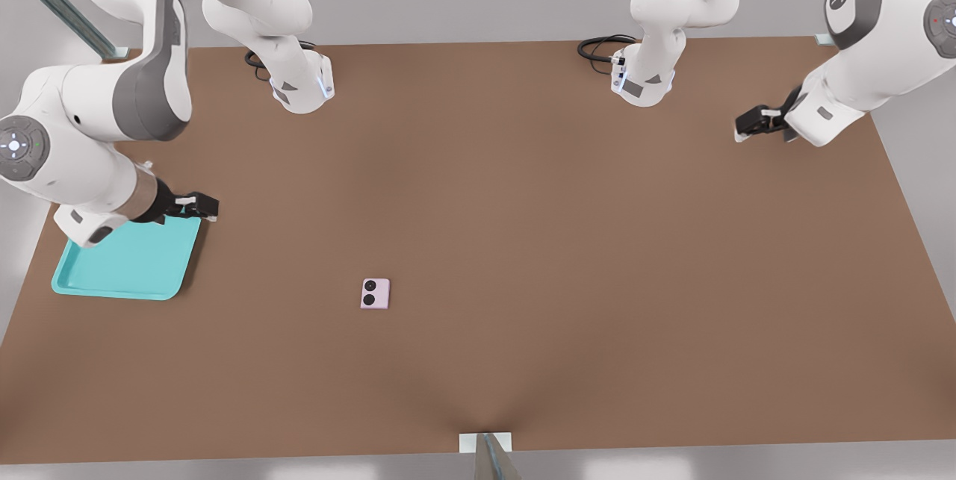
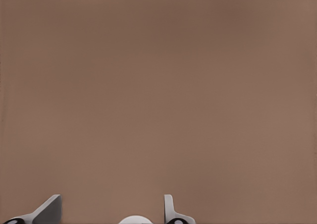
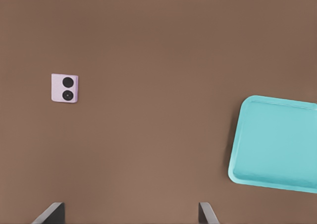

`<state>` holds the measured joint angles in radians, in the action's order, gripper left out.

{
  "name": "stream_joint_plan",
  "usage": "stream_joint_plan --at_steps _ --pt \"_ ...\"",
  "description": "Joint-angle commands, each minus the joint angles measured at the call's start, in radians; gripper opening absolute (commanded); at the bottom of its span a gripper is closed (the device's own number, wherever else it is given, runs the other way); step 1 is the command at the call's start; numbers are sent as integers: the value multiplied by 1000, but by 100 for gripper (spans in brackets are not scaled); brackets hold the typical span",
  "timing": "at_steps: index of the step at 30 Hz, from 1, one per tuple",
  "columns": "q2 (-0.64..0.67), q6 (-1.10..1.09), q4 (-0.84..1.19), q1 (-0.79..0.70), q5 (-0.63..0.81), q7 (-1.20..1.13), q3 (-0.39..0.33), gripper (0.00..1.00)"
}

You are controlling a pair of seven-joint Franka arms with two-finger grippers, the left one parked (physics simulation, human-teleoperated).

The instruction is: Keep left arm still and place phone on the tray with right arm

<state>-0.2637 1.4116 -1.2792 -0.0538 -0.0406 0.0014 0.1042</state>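
Small pale pink phone slab (image 1: 375,293) w/ two black lenses lies flat, lower-middle of front view, on brown table (image 1: 523,241), untouched. Farther back at mid-left, flat teal plastic tray (image 1: 119,267), well apart from phone. Right arm's black gripper (image 1: 196,205) hangs over tray's far corner, fingers (image 3: 208,214) spread wide, empty. Best move imo: swing over phone, centre jaws across its short sides, descend straight

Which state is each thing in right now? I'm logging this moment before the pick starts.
Phone: flat on the table, lenses up, not gripped, apart from the tray.
Tray: flat on the table, nothing in it.
Gripper: open, holding nothing, above the tray's far corner at the front view's left.
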Motion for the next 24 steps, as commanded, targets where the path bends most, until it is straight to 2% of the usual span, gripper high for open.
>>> stream_joint_plan --at_steps 1,4,8,10,13,17,24 --pt "1 109 0 -4 1 20 0 100" --pt "-23 141 -19 22 1 29 6 100" --pt "-189 326 -9 74 -4 32 6 100" --pt "-267 412 -17 134 -8 127 6 100" --pt "-311 550 -108 200 -50 325 8 100" --pt "-390 606 -103 262 -47 608 8 100" --pt "-479 699 -100 305 -36 615 75 100"
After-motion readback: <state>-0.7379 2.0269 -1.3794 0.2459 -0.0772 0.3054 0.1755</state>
